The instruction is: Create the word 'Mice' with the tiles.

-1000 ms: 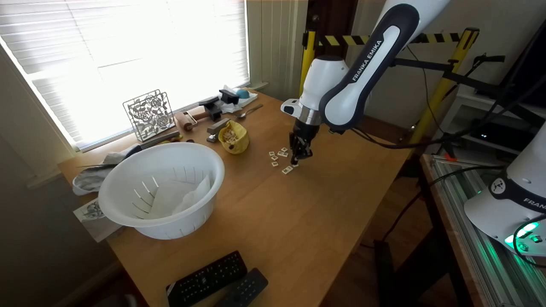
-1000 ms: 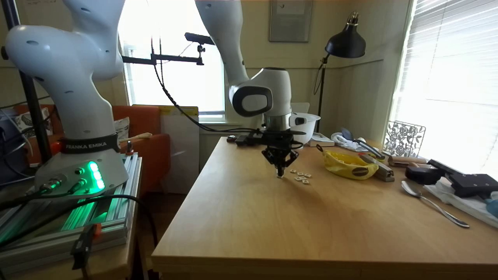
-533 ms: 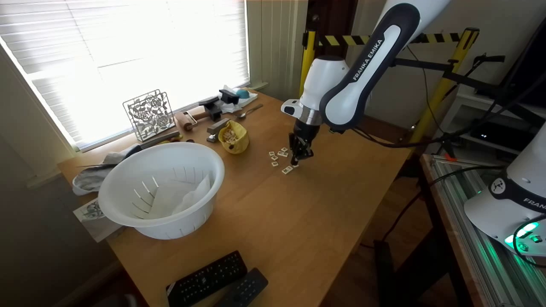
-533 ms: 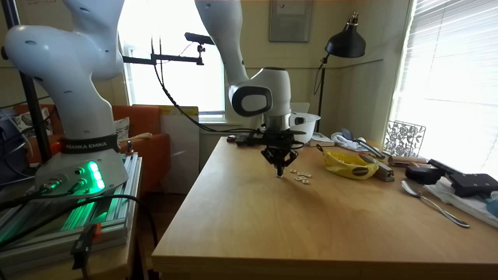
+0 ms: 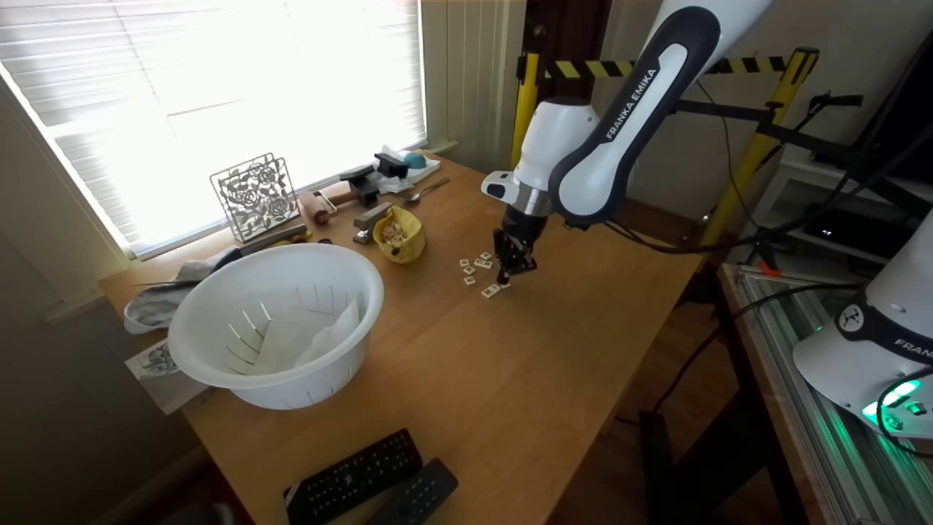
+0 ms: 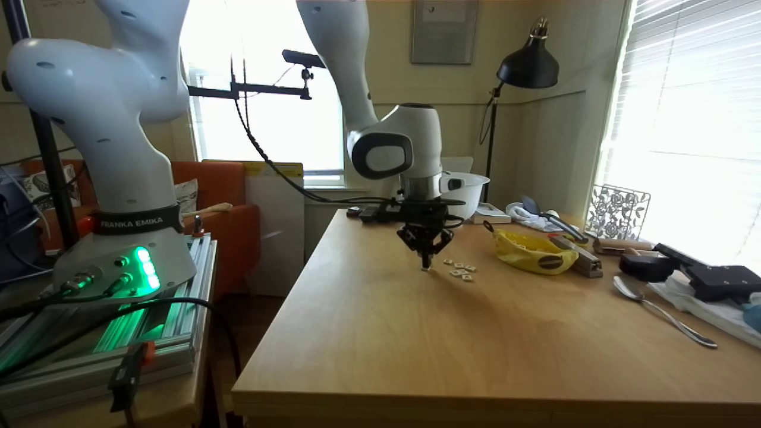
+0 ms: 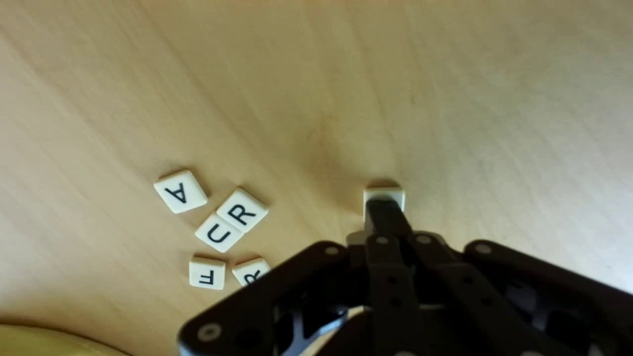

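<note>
Letter tiles (image 7: 242,210), A, F, R readable, loose on surface (image 7: 296,99) | gripper (image 7: 388,211) fully closed, empty, over one tile (image 7: 374,195), contact unclear | yellow pouch (image 6: 517,255) nearby

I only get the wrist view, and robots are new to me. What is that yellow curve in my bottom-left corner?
Observer: The side of a yellow pouch; an exterior view shows small pale pieces inside it.
Visitor: Oh! What else am I missing?
Observer: Two tiles lying side by side, close to the gripper.
Visitor: And is that gripper up in the air?
Observer: No. In both exterior views its tip is right down near the table, at the single tile that peeks out from behind it in yours. Whether they touch, I can't tell.
</note>
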Controlling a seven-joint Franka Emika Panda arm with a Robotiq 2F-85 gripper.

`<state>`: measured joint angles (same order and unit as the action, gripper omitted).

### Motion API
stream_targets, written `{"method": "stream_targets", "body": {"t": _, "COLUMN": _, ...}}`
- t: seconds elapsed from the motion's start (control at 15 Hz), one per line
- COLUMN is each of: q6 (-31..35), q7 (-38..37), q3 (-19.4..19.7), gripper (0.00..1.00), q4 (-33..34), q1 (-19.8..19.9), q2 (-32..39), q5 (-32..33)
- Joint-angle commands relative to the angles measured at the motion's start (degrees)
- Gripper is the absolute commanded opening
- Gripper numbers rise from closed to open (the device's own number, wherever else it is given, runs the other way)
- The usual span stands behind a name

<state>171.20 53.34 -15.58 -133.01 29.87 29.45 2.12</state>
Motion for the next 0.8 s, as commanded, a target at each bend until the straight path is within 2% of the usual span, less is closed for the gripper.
{"method": "stream_targets", "body": {"t": 0.0, "q6": 1.35, "q7": 1.20, "q3": -0.34, "gripper": 0.00, "q4": -1.33, "q1": 0.21, "q2": 0.98, "q5": 0.09}}
{"method": "stream_targets", "body": {"t": 0.73, "q6": 1.73, "q7": 4.05, "q3": 0.25, "gripper": 0.00, "q4": -0.90, "q1": -1.18, "q2": 1.45, "q5": 0.98}}
